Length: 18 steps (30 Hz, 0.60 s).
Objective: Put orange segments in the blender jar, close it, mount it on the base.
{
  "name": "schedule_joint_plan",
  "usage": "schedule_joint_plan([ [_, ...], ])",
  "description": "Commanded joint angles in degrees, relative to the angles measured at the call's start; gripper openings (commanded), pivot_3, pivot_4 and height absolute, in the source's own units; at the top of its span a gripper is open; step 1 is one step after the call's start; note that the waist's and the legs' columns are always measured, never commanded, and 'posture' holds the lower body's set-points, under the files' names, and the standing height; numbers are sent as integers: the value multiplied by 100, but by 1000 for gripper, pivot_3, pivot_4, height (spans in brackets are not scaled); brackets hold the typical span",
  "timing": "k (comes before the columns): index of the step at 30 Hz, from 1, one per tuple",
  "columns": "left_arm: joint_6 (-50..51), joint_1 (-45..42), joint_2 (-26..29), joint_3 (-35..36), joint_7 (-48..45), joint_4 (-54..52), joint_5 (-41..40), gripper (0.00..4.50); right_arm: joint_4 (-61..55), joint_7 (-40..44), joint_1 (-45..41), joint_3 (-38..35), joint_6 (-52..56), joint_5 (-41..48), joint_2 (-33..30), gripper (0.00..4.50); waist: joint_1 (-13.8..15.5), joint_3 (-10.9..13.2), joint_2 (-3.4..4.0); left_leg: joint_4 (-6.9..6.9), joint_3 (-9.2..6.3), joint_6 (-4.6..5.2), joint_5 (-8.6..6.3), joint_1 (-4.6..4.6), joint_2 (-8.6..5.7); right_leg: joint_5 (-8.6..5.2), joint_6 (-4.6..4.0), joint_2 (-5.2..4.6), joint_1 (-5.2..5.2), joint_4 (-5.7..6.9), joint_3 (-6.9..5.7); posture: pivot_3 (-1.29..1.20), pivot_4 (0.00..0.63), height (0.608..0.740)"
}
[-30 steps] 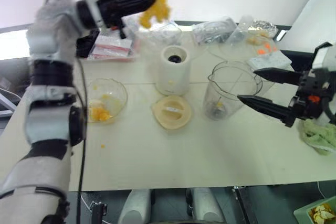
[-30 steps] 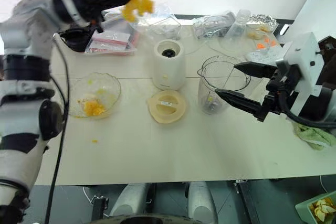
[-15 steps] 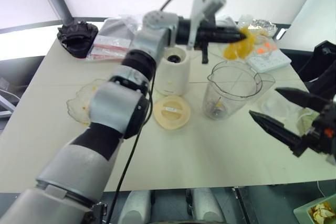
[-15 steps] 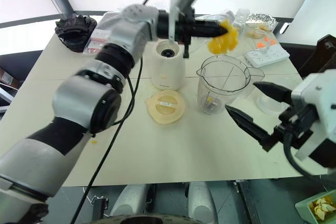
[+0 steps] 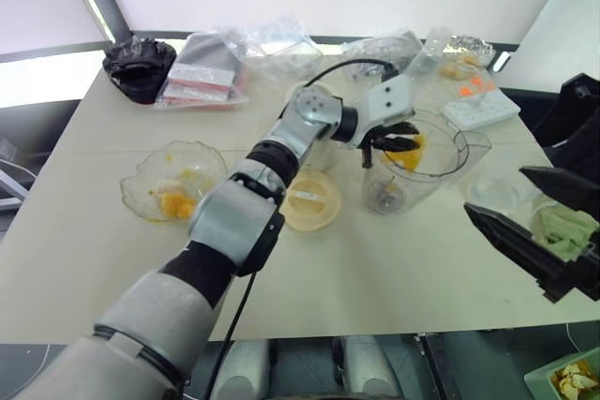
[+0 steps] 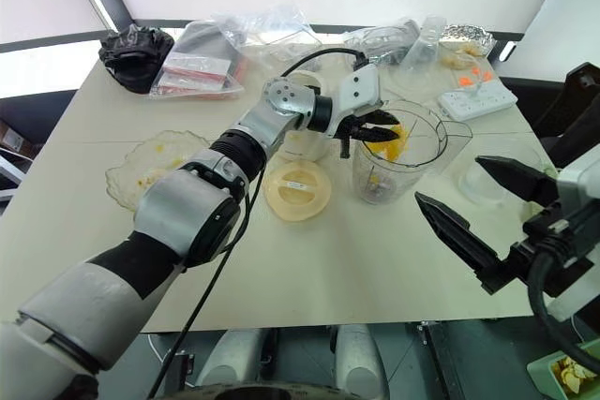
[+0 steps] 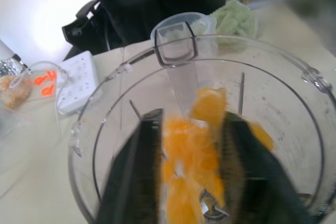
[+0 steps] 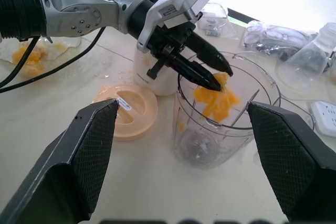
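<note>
The blender jar (image 5: pixel 415 161) stands upright on the bench (image 5: pixel 309 269), right of centre, just right of the white base (image 8: pixel 152 74), which the left arm partly hides in the head views. The left gripper (image 8: pixel 210 74) reaches across from the left and sits at the jar's mouth, its black fingers (image 7: pixel 131 182) parted, with a clump of orange segments (image 8: pixel 215 98) between and below the tips (whether the fruit is pinched or already loose, the pictures do not settle). The clump hangs inside the jar's upper part, above the blade at the bottom. One small yellow bit clings low on the jar's inner wall.

The round cream lid (image 6: pixel 298 190) lies flat on the bench, near and left of the jar, apart from it. A wavy-edged glass bowl (image 5: pixel 173 180) with more fruit pieces sits well to the left.

The right gripper (image 6: pixel 487 222) hovers over the bench's right near part, well apart from the jar, its two fingers spread wide and holding nothing. A green cloth (image 5: pixel 562 231) lies by the right edge. At the far side are clear bags (image 5: pixel 211 67), a black object (image 5: pixel 139 61) and a white power strip (image 5: pixel 480 108).
</note>
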Motion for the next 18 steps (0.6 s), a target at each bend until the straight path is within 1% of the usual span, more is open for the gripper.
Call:
schedule_joint_plan([
  [1,-140,-100,-55,234,64,-101,-110,3472,-51,-110,16,-197,-98,149,-51,4098,1,0,0,0,0,0,0,0,0,0,0,0,1,-1,0,0,150,740],
  [3,-141,-118,-57,300,45,-104,-107,4460,-51,-150,-7,-131,-133,143,-97,4098,0,0,0,0,2,0,0,0,-1,0,0,0,2,-3,0,0,150,740],
  [12,138,-195,-49,523,263,-77,-105,4460,-51,-155,-96,147,-276,-75,-186,4098,-2,0,-1,0,9,0,0,0,-1,1,1,0,3,-3,0,0,150,740],
  [18,349,-356,45,937,472,-111,-326,4460,-50,-94,-157,365,-340,-272,-152,4098,-5,0,-1,0,8,0,0,0,-1,2,3,1,3,-3,0,0,150,740],
])
